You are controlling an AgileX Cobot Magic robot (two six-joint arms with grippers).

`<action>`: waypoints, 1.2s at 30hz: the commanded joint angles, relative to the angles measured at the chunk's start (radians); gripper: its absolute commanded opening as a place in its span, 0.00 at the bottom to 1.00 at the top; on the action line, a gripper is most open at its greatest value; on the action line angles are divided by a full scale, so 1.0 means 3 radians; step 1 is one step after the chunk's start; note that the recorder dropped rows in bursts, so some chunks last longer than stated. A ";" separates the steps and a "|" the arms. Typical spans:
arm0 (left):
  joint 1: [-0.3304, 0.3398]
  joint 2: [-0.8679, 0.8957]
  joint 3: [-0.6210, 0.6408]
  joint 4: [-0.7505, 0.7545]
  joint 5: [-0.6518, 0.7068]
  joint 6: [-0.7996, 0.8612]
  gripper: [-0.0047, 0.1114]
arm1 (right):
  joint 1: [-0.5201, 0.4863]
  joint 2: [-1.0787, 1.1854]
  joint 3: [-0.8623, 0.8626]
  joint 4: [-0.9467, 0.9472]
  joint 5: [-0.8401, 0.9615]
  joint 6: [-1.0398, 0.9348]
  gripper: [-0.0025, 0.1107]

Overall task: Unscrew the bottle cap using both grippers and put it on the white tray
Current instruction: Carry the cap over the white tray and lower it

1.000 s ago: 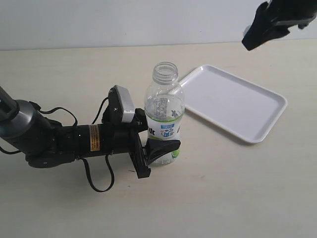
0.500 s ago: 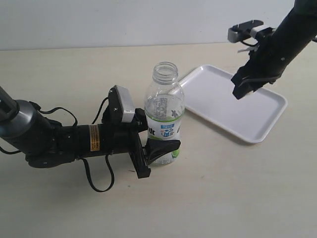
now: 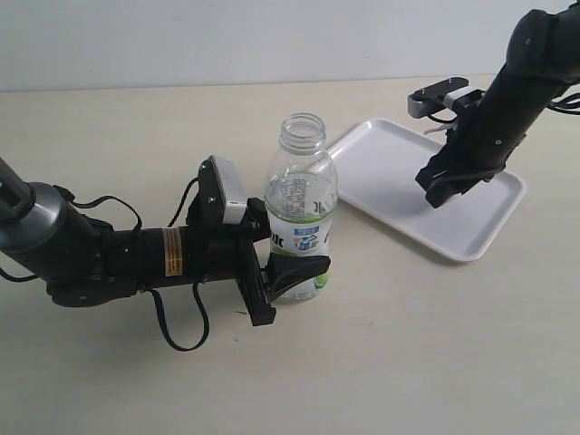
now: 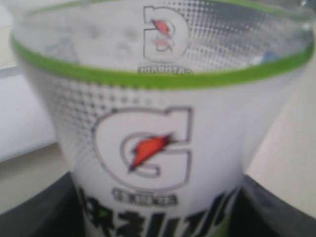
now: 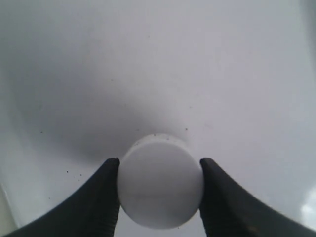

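Observation:
The clear bottle (image 3: 301,204) stands upright and uncapped on the table, its label (image 4: 148,148) filling the left wrist view. My left gripper (image 3: 294,272) is shut on the bottle's lower body, one black finger on each side. The round white bottle cap (image 5: 160,185) sits pinched between the two black fingers of my right gripper (image 5: 160,180). That right gripper (image 3: 435,188) hangs low over the middle of the white tray (image 3: 390,154); the tray's surface (image 5: 148,64) fills the right wrist view. From outside, the cap is hidden by the gripper.
The beige table (image 3: 408,344) carries only the bottle and the tray. The left arm (image 3: 91,254) lies low along the table at the left, with a looping black cable (image 3: 177,326). A pale wall (image 3: 227,36) runs behind.
My right arm has come down from the top right corner and moved left, ending low over the tray. The left gripper and bottle have not moved.

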 commanded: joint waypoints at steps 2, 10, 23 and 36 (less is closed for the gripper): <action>-0.0003 -0.0004 0.0003 -0.0011 0.0052 0.0026 0.04 | 0.0125 -0.0005 0.0012 -0.0090 -0.0188 0.0002 0.02; -0.0003 -0.0004 0.0003 -0.0011 0.0052 0.0026 0.04 | 0.0125 -0.0005 0.0012 -0.0071 -0.0392 0.0002 0.02; -0.0003 -0.0004 0.0003 -0.0011 0.0052 0.0026 0.04 | 0.0125 0.0002 0.0012 0.0013 -0.0511 0.0002 0.02; -0.0003 -0.0004 0.0003 0.0003 0.0052 0.0026 0.04 | 0.0125 0.0158 0.0012 0.0093 -0.0604 0.0002 0.02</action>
